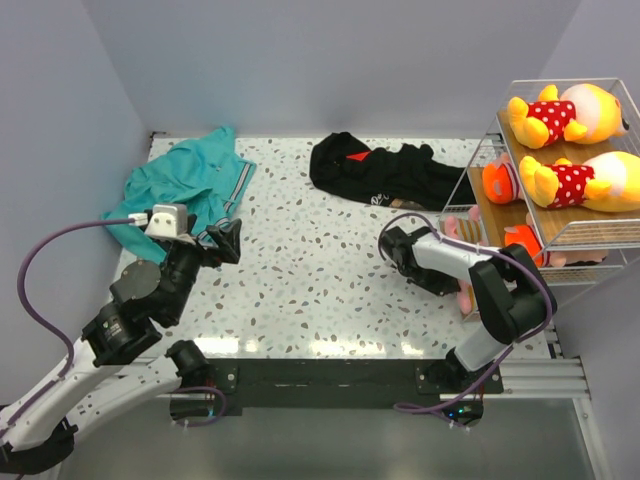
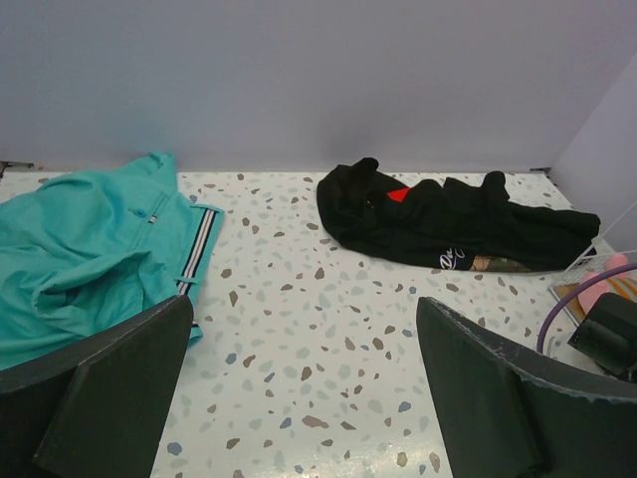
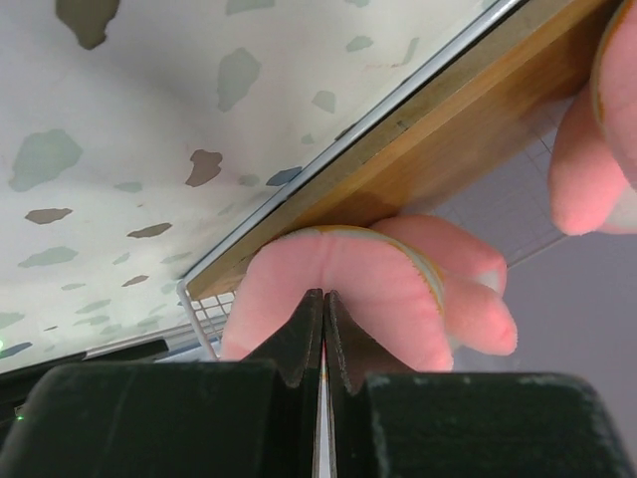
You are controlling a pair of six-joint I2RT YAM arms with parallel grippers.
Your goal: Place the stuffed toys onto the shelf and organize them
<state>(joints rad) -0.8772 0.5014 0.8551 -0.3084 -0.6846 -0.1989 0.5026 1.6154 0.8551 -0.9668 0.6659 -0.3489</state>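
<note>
Stuffed toys: upper bear (image 1: 562,113) and lower bear (image 1: 585,182) lying on shelf (image 1: 500,212) top board, frame upper right; pink pig (image 3: 348,284) beside a lower board's edge, right gripper (image 3: 321,307) jaws pressed together before it; left gripper (image 2: 304,307) jaws spread over table (image 2: 299,249).

The shelf (image 1: 497,214) stands at the table's (image 1: 320,280) right edge, one bear (image 1: 565,112) behind a second bear (image 1: 585,182) on its top tier. A polo shirt (image 1: 190,180) lies far left, a crumpled garment (image 1: 385,172) far centre.

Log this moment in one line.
left gripper: open, above table | right gripper: shut, tips at pink toy by shelf edge, grip unclear | shelved: yellow bears on top tier
</note>
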